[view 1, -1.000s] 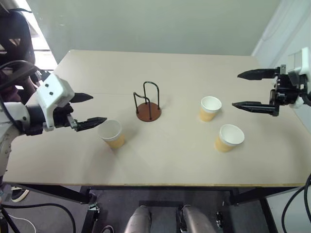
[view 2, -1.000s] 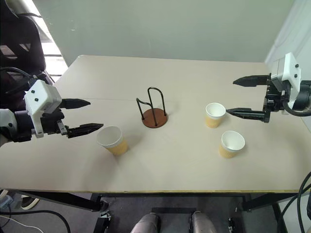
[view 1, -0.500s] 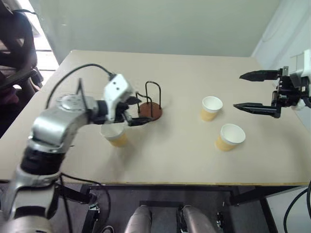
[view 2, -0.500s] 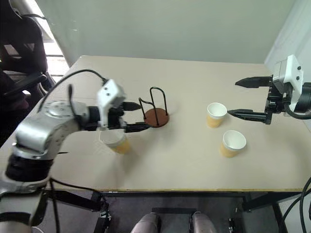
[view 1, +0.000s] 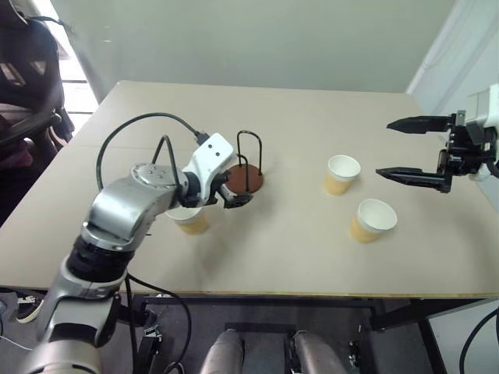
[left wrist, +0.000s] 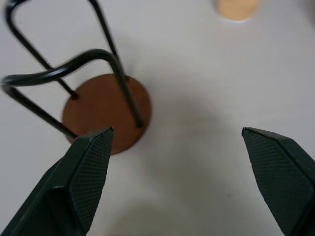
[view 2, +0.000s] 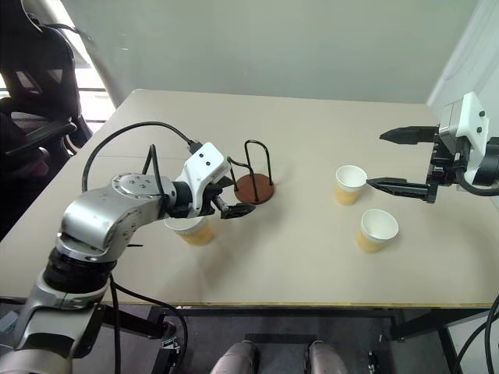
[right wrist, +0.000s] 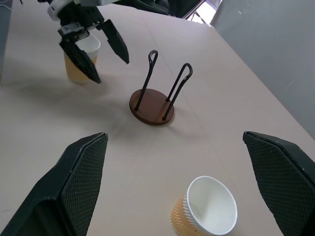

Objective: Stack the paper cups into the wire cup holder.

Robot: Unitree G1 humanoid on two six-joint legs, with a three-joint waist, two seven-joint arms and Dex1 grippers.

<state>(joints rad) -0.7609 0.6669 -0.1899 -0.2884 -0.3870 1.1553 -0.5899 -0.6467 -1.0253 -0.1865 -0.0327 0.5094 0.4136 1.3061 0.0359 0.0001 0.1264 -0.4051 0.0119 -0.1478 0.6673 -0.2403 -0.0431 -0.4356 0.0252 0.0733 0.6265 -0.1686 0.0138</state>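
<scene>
My left gripper [view 2: 228, 197] has swung in from the table's [view 1: 312, 117] left edge, jaws wide and empty, past the nearest paper cup [view 1: 188, 219] toward the wire cup holder [view 1: 244, 176] mid-table. It probably overshot that cup. My right gripper [view 1: 407, 148] hovers open beside the other two cups [view 1: 341, 173], none stacked.

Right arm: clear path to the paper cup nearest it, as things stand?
Probably yes. The right tool hangs open above the table, with the nearest paper cup standing upright just beside its fingertips and nothing between them. The other right-side cup stands apart, nearer the robot, out of the way.
</scene>
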